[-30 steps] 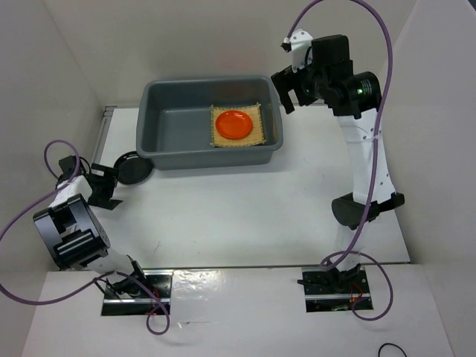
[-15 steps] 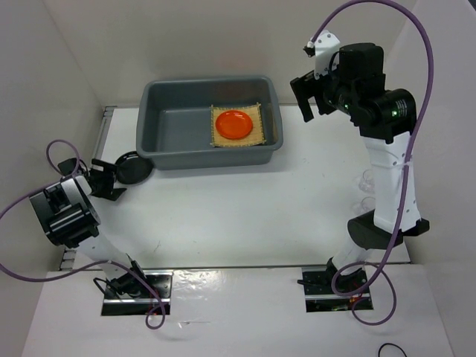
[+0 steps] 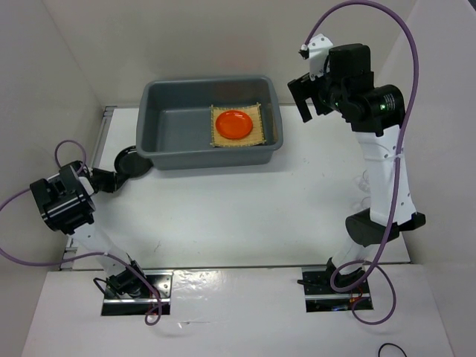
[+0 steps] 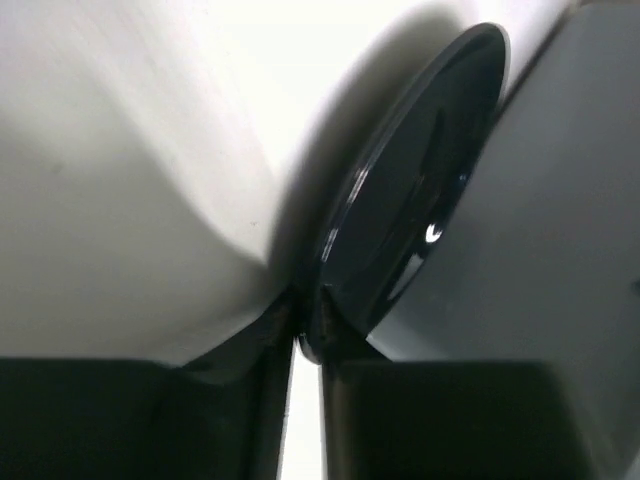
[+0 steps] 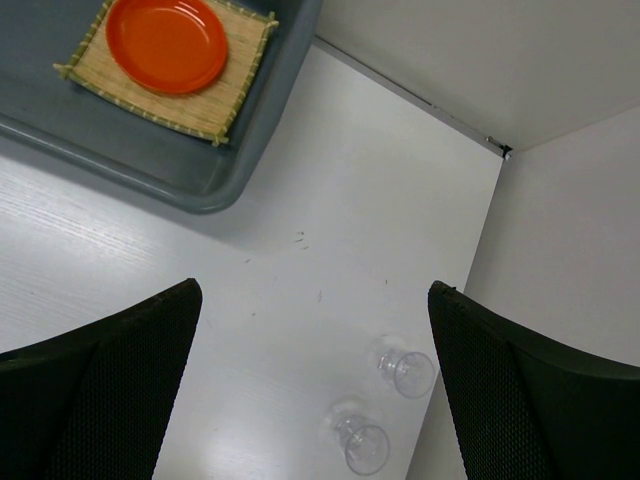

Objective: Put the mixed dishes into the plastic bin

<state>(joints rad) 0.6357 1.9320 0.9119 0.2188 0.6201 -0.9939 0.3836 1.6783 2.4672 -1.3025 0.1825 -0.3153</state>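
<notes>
The black bowl (image 3: 131, 162) lies nearly flat on the table by the left end of the grey plastic bin (image 3: 168, 126). My left gripper (image 3: 114, 178) is shut on its near rim. In the left wrist view the bowl (image 4: 405, 220) rises from my pinching left gripper (image 4: 308, 328), beside the bin wall (image 4: 570, 200). The orange plate (image 3: 233, 123) lies on the bamboo mat (image 3: 254, 137) inside the bin. Two clear glass cups (image 5: 411, 372) (image 5: 364, 446) lie on the table under my right gripper (image 5: 315, 390), which hangs open and empty to the right of the bin (image 3: 306, 100).
White walls close in on the left, back and right. The right wall (image 5: 560, 230) runs just beside the cups. The bin's corner rim (image 5: 262, 130) lies up-left of the cups.
My left gripper has closed on the black bowl's rim. The right arm has swung rightward, away from the bin.
</notes>
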